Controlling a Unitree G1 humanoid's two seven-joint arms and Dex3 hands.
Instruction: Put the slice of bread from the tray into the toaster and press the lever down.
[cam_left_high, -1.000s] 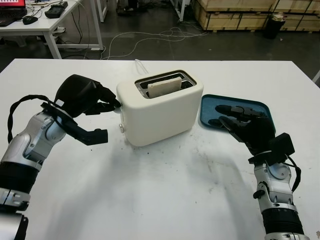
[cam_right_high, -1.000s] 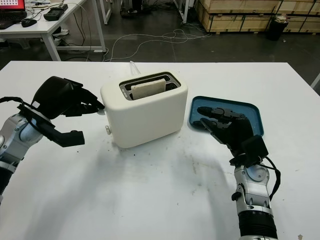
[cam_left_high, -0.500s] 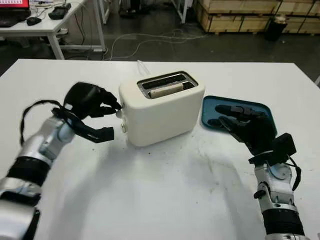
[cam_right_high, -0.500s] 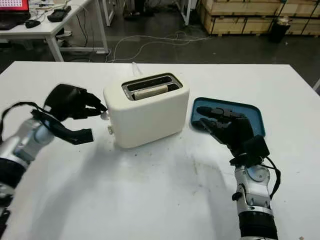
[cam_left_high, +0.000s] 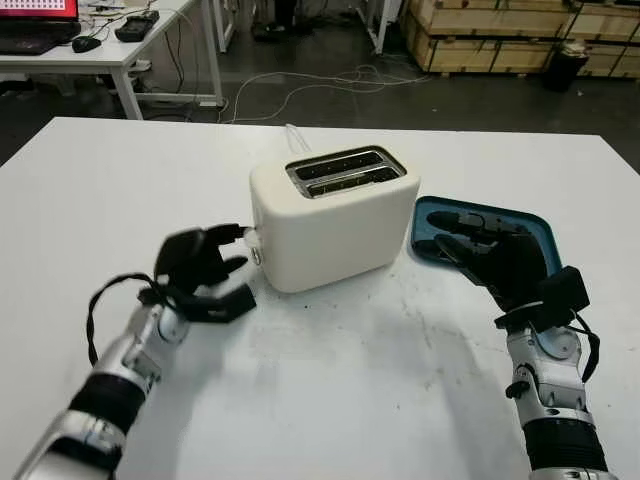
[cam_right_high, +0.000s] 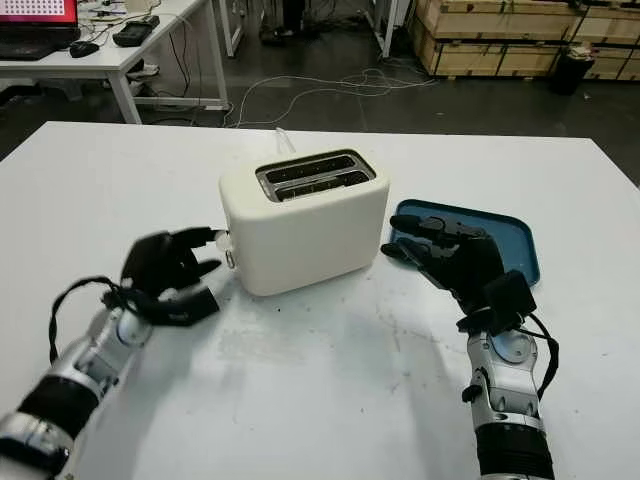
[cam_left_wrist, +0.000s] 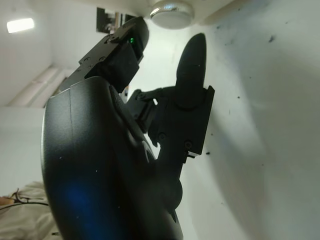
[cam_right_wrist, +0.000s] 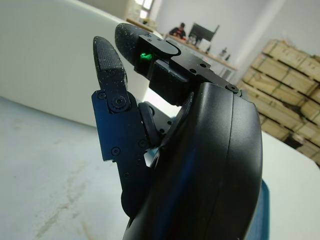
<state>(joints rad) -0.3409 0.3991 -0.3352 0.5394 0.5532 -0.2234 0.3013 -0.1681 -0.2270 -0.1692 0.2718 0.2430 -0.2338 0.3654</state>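
The cream toaster (cam_left_high: 335, 225) stands mid-table, its two top slots (cam_left_high: 345, 172) dark; I cannot make out the bread inside them. My left hand (cam_left_high: 238, 248) is low over the table at the toaster's left end. It is open, and its upper finger reaches the small lever tab (cam_left_high: 248, 231) just above a round knob (cam_left_wrist: 172, 7). The teal tray (cam_left_high: 535, 218) lies right of the toaster. My right hand (cam_left_high: 448, 240) hovers open over the tray's near-left part, holding nothing.
A white cord (cam_left_high: 296, 137) runs from the toaster's back toward the table's far edge. Bare white tabletop (cam_left_high: 350, 380) spreads in front of the toaster. Beyond the table are a desk (cam_left_high: 90, 50), floor cables and stacked wooden crates (cam_left_high: 500, 30).
The bread, standing above the slot a second ago, has sunk out of sight. My left hand has dropped from the toaster's upper end to table height. The right hand held still.
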